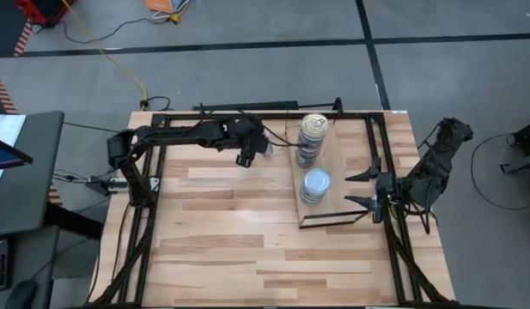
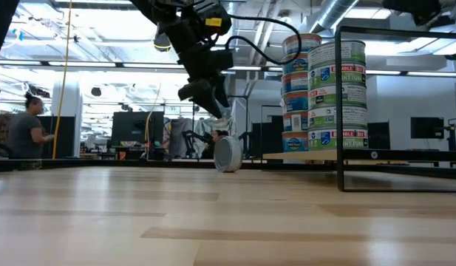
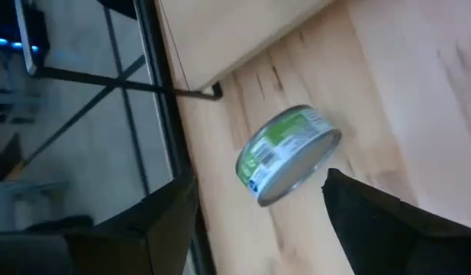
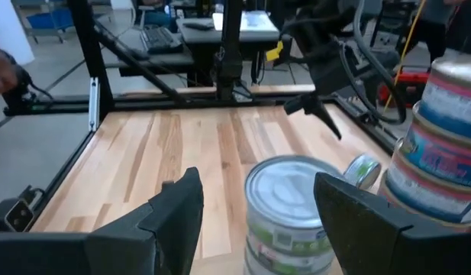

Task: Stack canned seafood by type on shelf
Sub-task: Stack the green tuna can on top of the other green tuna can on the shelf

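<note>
Two stacks on shelf (image 1: 333, 184): tall stack (image 1: 312, 137), short stack (image 1: 315, 185). One loose tin (image 3: 285, 154) on edge just off shelf, near tall stack, unstacked. Left gripper (image 1: 246, 157) wide, empty, above tin. Right gripper (image 1: 361, 189) wide, empty, beside short stack.

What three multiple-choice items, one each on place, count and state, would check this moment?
1. Where is the loose tin?
A on the tabletop, below the left hand
B on the floor
C in the right hand

2. How many stacks stand on the shelf?
A one
B two
C four

3. How does the loose tin sit?
A lying flat
B on its edge
C held aloft

Key:
1 A: the low view shows it on the wood under that hand.
2 B: the high view shows a taller stack and a shorter stack.
3 B: its round face points sideways.
</note>
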You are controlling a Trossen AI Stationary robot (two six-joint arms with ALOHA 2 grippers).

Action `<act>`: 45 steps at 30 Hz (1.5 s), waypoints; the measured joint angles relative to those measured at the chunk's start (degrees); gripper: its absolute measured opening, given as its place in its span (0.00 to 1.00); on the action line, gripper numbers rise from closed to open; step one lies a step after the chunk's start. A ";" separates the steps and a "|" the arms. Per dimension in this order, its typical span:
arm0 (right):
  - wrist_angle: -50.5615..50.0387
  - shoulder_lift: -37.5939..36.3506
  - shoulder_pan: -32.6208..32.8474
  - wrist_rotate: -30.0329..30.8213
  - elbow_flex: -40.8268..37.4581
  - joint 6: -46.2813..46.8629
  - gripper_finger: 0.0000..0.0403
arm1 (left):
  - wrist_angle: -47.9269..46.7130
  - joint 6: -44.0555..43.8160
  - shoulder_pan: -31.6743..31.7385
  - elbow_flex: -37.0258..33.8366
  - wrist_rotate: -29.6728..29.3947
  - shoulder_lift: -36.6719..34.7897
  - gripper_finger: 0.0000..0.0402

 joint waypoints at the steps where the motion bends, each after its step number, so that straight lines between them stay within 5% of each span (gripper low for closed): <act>1: 0.54 -0.37 -0.27 0.00 0.00 -0.79 0.69 | 0.37 -0.56 0.34 0.00 1.29 0.00 0.67; 13: 2.04 -2.34 -4.43 -0.02 1.90 -9.46 0.69 | 3.54 1.40 2.54 4.35 10.76 6.94 0.67; 17: 1.50 -3.35 -5.08 -0.05 1.92 -10.21 0.69 | -4.45 1.75 2.22 11.93 10.92 12.04 0.67; 26: -1.61 -5.27 -4.98 -0.15 1.95 -10.03 0.69 | -24.23 -2.75 2.72 29.26 21.45 20.56 0.67; 45: -1.72 -5.21 -4.96 -0.31 1.95 -9.60 0.69 | -26.42 7.49 2.31 29.11 19.04 23.39 0.67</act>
